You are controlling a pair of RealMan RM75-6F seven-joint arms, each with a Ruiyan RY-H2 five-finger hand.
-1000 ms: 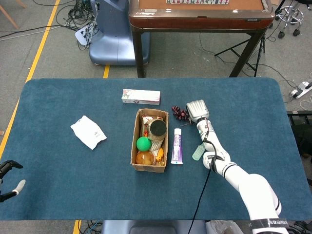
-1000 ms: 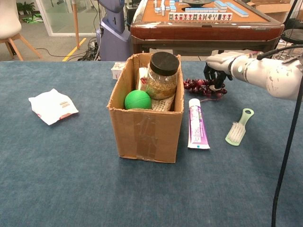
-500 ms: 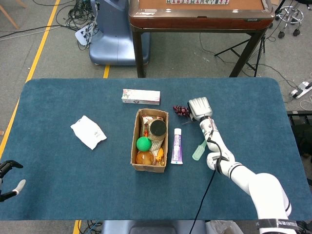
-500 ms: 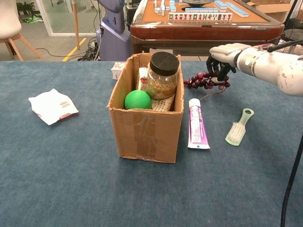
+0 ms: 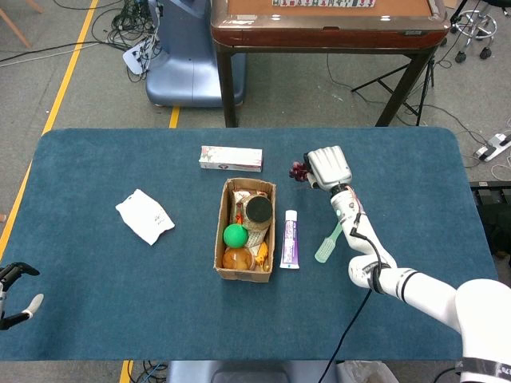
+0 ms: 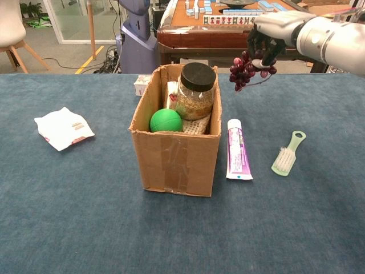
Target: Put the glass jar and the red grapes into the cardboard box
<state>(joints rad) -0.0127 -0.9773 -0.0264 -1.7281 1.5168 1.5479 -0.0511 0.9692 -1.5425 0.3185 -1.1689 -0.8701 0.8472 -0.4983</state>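
Right hand (image 6: 272, 31) grips grapes (image 6: 244, 68) dangling above worktop right of box (image 6: 177, 145), jar (image 6: 195, 91) already inside; the bunch looks soft, floppy, best held by stem; left hand (image 5: 12, 291) empty.

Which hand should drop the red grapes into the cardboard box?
The right hand: it already holds the bunch of red grapes lifted beside the brown cardboard box. The left hand sits at the table's far-left edge.

Your robot's right arm: glossy white shells.
Its right hand (image 6: 272, 33) has a pale grey back, dark fingers (image 6: 255, 47); a black cable (image 5: 349, 309) trails along the forearm.
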